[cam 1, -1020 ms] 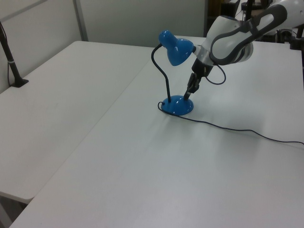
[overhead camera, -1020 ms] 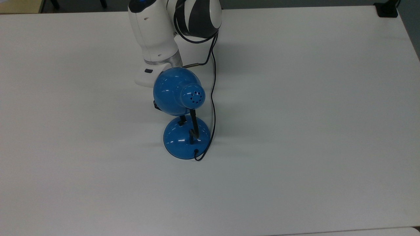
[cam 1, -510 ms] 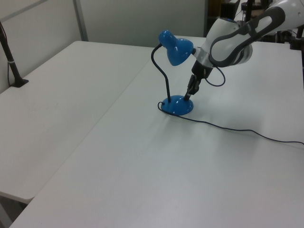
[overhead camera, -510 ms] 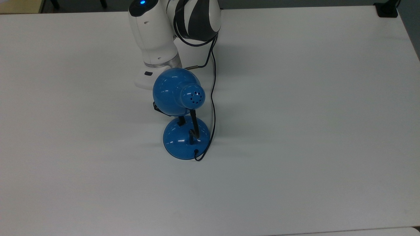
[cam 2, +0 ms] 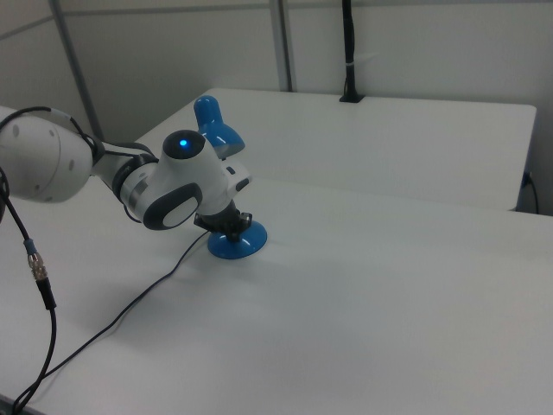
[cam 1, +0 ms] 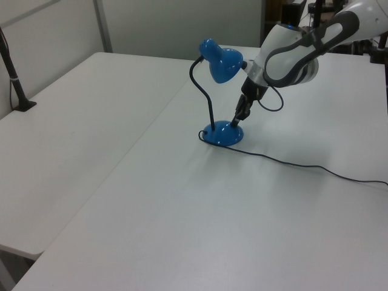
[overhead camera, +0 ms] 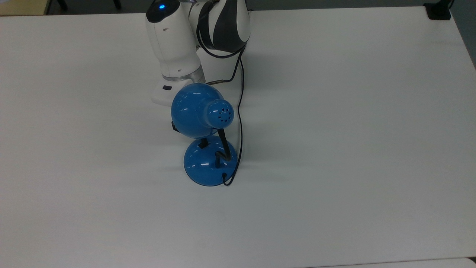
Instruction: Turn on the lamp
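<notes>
One blue lamp (cam 1: 221,130) upright on white worktop (cam 1: 182,230), claw (cam 1: 236,119) tip down on its base, finger state unclear

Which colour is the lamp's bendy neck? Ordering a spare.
Black; the lamp neck shows best in the left view.

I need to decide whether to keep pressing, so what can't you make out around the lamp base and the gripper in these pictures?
- Switch on the lamp base: in the top view the fingertip covers it; in the left view it is too small to read.
- Gripper fingers: the top view's shade hides most of them, and they are only a dark blur in the right view.
- Bulb lit or not: the shade's opening faces away in every view.
- Cord end: cut off by the left view's right edge.
</notes>
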You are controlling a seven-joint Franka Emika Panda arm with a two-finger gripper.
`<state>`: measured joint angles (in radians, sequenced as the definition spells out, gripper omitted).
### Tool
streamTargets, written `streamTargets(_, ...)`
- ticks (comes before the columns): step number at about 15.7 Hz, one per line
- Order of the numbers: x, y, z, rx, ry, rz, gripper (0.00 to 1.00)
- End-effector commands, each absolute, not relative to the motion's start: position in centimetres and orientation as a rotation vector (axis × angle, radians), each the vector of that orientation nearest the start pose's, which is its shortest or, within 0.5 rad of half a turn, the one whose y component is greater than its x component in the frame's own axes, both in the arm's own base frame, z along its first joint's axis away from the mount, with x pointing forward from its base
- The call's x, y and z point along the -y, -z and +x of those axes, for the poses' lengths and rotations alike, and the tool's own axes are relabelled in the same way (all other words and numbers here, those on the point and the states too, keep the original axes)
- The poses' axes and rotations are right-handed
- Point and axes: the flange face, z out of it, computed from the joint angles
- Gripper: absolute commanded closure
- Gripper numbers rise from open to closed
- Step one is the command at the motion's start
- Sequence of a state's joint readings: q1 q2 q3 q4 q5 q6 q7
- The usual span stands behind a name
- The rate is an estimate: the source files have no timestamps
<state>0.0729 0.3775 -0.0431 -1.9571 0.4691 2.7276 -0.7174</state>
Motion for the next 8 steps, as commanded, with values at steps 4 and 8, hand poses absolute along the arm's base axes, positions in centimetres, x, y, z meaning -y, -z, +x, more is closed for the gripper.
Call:
streamTargets(4, -1.41, -28.74, 66.94, 0.641, 0.585, -2.905, 1.0)
streamTargets(8, -1.11, -29.44, 67.04, 0.621, 0.599, -2.903, 1.0)
